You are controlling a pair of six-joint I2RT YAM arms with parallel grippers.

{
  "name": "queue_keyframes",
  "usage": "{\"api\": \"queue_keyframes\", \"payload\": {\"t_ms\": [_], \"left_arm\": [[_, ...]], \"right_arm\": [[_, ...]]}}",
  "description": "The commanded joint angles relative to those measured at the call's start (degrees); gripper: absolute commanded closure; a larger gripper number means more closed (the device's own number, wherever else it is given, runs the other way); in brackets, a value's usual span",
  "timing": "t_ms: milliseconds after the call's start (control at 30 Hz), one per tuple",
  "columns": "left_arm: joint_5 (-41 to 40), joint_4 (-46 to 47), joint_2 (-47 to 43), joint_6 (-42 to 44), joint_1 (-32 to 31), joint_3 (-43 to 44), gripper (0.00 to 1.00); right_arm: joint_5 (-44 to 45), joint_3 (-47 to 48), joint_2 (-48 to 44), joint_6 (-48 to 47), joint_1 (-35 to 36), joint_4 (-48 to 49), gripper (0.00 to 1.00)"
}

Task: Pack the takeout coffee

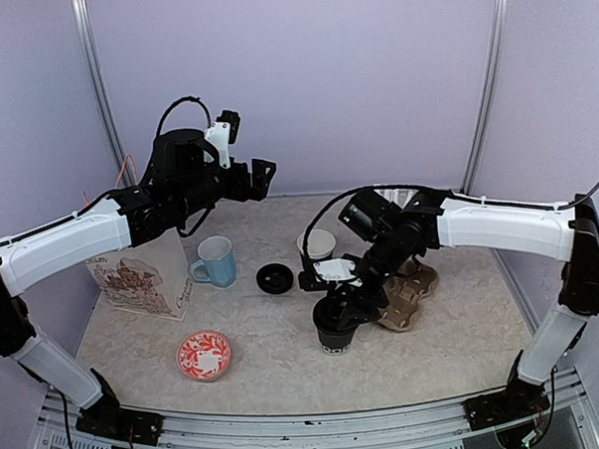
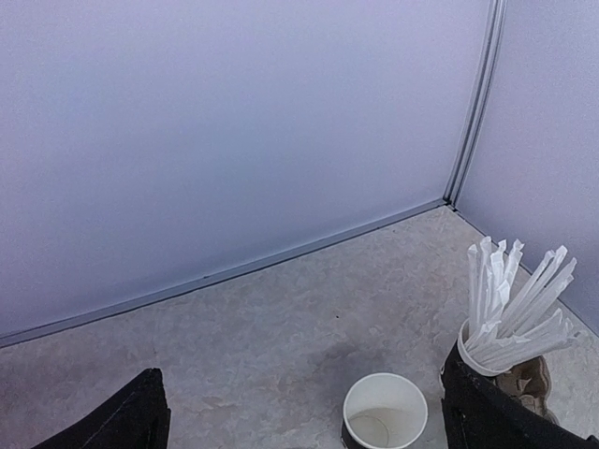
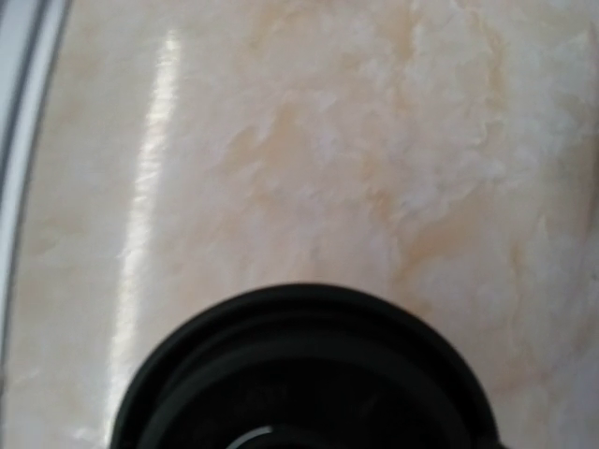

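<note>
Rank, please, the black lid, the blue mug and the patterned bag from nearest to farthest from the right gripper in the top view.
1. Black lid: lies flat just left of the right gripper.
2. Blue mug: farther left, beyond the lid.
3. Patterned bag: far left, past the mug.

Black round lid (image 3: 304, 374) sits bottom centre of my view, cut off by the lower edge. Beige marbled table (image 3: 374, 140) fills the rest. Pale rail (image 3: 14, 75) far left, glare streak beside it.
</note>
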Motion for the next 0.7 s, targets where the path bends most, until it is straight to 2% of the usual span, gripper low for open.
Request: {"api": "queue_keyframes", "payload": {"t_ms": [0,167,400,667], "left_arm": [[0.2,0.2,-0.1,0.9,-0.2,-0.3,0.01],[-0.3,0.2,1.0,1.4,0.0,0.1,0.01],[-0.3,-1.6,1.6,1.6,0.6,0.6,0.01],[-0.3,-1.8,1.3,1.7,0.8,0.7,0.01]], "right_arm": [[-1.5,-5.6,-9.8,-1.1,-0.3,-2.1,0.27],[-4.2,-10.5,-17.4,-2.1,-4.8,-4.8,0.27],[-3.3,-14.7,-26.5,-2.6,-13.6,-8.2,0.27],[-3.7,-16.0,-30.2,-6.2,-28.5,-11.6,0.29]]}}
